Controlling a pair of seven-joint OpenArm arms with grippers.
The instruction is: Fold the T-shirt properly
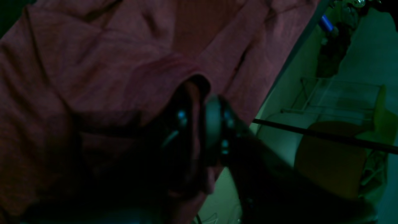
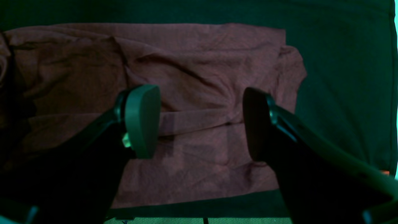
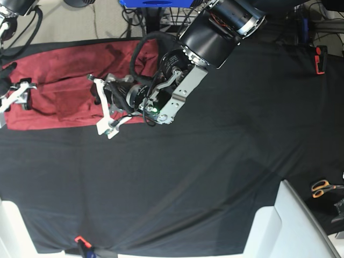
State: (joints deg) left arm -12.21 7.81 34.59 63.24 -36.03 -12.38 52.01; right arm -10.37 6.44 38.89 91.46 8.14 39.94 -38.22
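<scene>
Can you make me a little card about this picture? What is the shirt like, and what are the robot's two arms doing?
Shirt: red T-shirt, wrinkly, lying in a long strip
Under it: black cloth
Left gripper: jaws pinched on a fold of the shirt
Right gripper: jaws open above the shirt, holding nothing
Also there: scissors with orange handles, far from the shirt

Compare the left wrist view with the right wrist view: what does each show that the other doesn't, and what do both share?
Only the left wrist view: the left gripper, jaws close together with a fold of cloth between them, and the floor past the table edge.
Only the right wrist view: the right gripper, wide open above the cloth, and the black table cover.
Both: the red T-shirt.
</scene>
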